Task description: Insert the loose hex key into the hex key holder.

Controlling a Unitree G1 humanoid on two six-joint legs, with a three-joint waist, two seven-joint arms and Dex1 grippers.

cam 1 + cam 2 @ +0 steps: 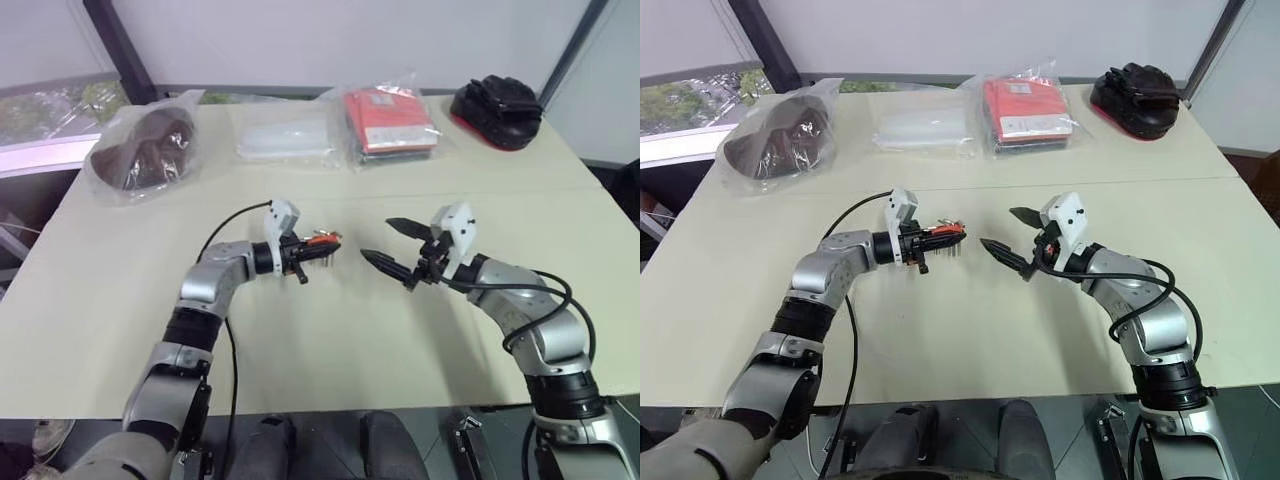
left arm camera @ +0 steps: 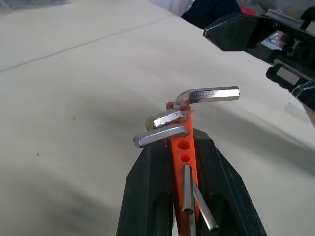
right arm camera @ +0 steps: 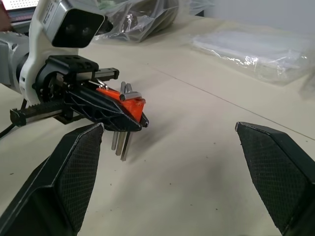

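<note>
Holder: the orange holder (image 2: 183, 147) is clamped between the closed fingers of the left pincer (image 1: 300, 256), held above the worktop (image 1: 330, 340), tip toward the right pincer.
Keys: several steel keys sit in the holder; three bent ends stick out near its tip and straight shanks hang from the underside. The topmost key (image 2: 209, 94) seems seated like the others, so I judge the loose one may be in; which one it is I cannot tell.
Right pincer: the right pincer (image 1: 400, 250) is spread wide and empty, facing the holder with a gap between them.
Handling: keys are thin, stiff, smooth steel, light, prone to twist or slip; best pinched across the long shank near the bend. The holder is small rigid plastic; grip its flat sides, clear of the holes.
Risk: a nudge could lever a key out.
</note>
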